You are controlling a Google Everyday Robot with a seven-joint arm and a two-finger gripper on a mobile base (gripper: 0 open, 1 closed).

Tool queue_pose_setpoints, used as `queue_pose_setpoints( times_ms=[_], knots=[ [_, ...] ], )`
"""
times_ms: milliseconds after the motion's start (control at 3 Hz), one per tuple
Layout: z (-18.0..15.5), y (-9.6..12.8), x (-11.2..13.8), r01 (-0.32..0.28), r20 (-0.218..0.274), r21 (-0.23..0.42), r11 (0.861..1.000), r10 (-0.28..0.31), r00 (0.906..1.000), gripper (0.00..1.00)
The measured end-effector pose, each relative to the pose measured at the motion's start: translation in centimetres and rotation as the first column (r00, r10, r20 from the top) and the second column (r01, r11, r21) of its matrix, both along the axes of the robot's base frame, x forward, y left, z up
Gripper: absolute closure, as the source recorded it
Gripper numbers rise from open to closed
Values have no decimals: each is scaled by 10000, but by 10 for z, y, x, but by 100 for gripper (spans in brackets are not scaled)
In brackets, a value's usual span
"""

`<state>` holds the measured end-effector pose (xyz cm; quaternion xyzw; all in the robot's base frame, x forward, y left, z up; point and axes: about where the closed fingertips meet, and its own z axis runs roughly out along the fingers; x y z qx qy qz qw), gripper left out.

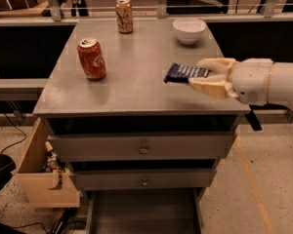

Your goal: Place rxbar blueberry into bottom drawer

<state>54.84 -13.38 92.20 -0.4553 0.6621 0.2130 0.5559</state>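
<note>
The rxbar blueberry, a flat dark-blue wrapper with white stripes, is held at its right end by my gripper, above the right front part of the grey cabinet top. The cream-coloured fingers are shut on the bar, one on each side, and the arm comes in from the right. The bottom drawer is pulled open at the foot of the cabinet, and its dark tray interior shows below the two upper drawers.
A red soda can stands on the left of the top. A tan can and a white bowl stand at the back. A wooden box hangs at the cabinet's lower left. Two knobbed upper drawers are closed.
</note>
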Motion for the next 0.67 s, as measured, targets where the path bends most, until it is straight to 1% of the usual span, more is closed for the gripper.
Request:
queue_pose_setpoints(
  times_ms=[333, 667],
  knots=[
    [-24, -11, -51, -515, -361, -122, 9986, 510, 9980, 100],
    [-71, -27, -96, -849, -924, 520, 9950, 894, 9917, 100]
  ],
)
